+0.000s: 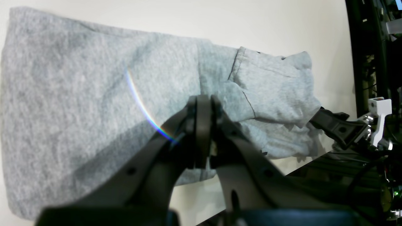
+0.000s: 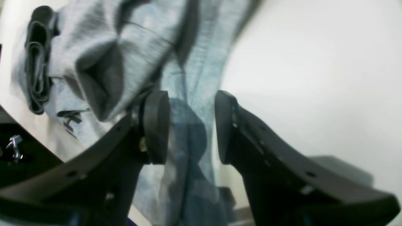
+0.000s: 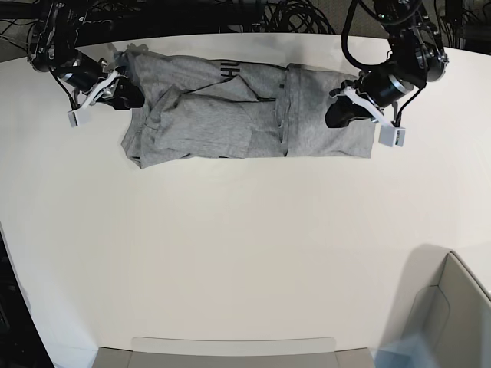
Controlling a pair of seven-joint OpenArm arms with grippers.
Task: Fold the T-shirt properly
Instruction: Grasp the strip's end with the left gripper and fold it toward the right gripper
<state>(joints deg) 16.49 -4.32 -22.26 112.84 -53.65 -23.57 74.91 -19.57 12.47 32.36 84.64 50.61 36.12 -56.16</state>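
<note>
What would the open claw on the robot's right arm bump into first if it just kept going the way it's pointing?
Most likely the T-shirt: the right gripper points at grey cloth lying between its open jaws, though blur hides how close it is.

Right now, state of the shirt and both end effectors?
T-shirt: flat on the table, partly folded, some black lettering showing.
Left end effector: shut, pinching shirt fabric.
Right end effector: open, fabric between its jaws, not clamped.
</note>
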